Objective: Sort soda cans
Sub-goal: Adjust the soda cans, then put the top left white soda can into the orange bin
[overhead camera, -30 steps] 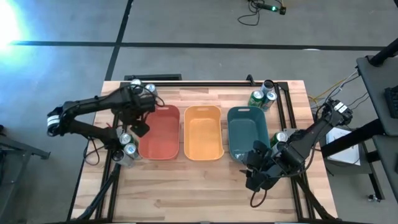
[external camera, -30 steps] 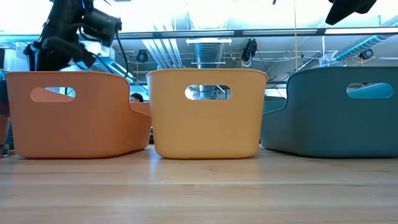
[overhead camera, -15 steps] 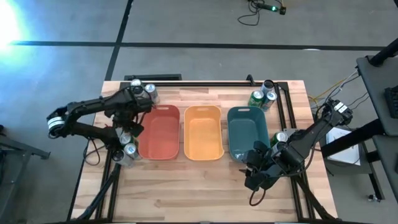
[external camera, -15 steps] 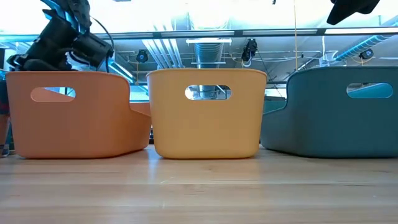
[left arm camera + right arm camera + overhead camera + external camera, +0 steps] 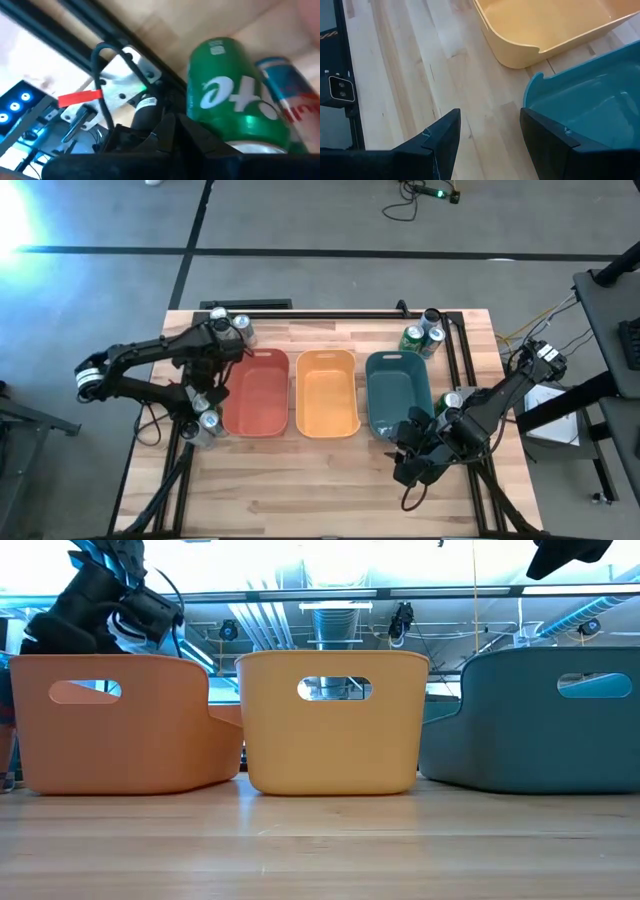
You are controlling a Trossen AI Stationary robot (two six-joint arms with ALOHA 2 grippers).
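The left end effector [image 5: 212, 385] hangs at the tabletop's [image 5: 330, 480] left edge beside the red bin [image 5: 255, 392], just above two soda cans [image 5: 205, 412]; its wrist view shows a green can [image 5: 231, 102] and a blue-silver can [image 5: 287, 95] close ahead, but whether its fingers are parted I cannot tell. The right end effector [image 5: 490, 137] hovers spread wide and empty by the teal bin's [image 5: 398, 392] near corner.

Dark jointed arms [image 5: 150, 350], black cabling, black wedge-shaped fingers [image 5: 437, 142].
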